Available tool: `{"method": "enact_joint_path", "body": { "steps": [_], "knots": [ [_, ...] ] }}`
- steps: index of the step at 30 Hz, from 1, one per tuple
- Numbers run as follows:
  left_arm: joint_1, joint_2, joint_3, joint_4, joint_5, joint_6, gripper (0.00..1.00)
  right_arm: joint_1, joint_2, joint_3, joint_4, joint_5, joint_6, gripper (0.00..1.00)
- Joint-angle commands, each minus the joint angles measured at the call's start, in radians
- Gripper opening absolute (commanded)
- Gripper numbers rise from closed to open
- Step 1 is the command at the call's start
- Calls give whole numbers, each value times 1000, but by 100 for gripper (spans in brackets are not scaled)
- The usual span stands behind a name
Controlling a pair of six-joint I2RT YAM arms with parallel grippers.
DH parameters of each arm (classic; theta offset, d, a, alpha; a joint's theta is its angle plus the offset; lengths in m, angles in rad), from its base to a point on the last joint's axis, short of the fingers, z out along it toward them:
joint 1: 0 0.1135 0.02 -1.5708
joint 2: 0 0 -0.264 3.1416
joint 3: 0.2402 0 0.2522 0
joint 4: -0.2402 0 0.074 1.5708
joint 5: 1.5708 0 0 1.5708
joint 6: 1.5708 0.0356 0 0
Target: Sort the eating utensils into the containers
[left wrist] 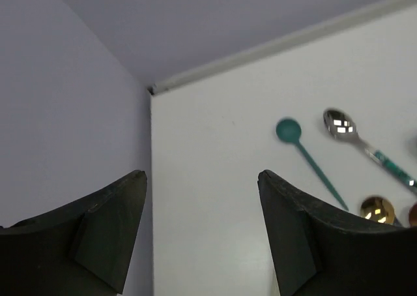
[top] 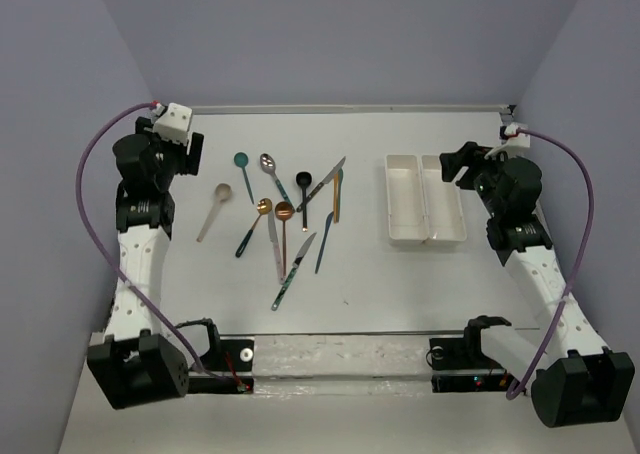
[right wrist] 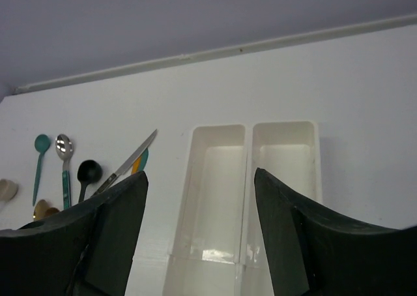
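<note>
White trays (top: 424, 199) beside scattered utensils (top: 284, 212); left pincer (left wrist: 202, 178) and right pincer (right wrist: 201, 175) released

Glossy white plastic trays (right wrist: 218, 192), mirror-bright metal spoon (left wrist: 340, 124), matt table (top: 400, 284).

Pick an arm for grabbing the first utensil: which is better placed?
Left. The left fingers hang open near the beige spoon and teal spoon; the right fingers sit beyond the white trays, farther from most utensils.
</note>
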Motion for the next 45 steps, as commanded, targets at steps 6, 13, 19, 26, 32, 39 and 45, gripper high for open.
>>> {"method": "enact_joint_path", "body": {
  "steps": [6, 13, 19, 26, 32, 39, 45],
  "knots": [
    [-14, 379, 39, -458, -11, 136, 86, 13, -1, 35, -228, -59, -38, 79],
    [-20, 587, 79, -373, -60, 85, 82, 13, 63, 46, -227, -122, -29, 83],
    [-31, 711, 105, -347, 0, 57, 71, 13, 65, 43, -219, -104, -34, 83],
    [-34, 750, 101, -313, -28, 50, 30, 13, 80, 38, -207, -102, -29, 82],
    [-34, 689, 84, -318, -20, 30, 0, 13, 82, 40, -198, -125, -23, 81],
    [-34, 479, 122, -347, 131, -29, 0, 22, 71, 106, -193, -279, 23, 78],
    [-51, 222, 153, -330, 295, -105, 0, 275, 109, 202, -66, -219, 97, 78]
  ]
}}
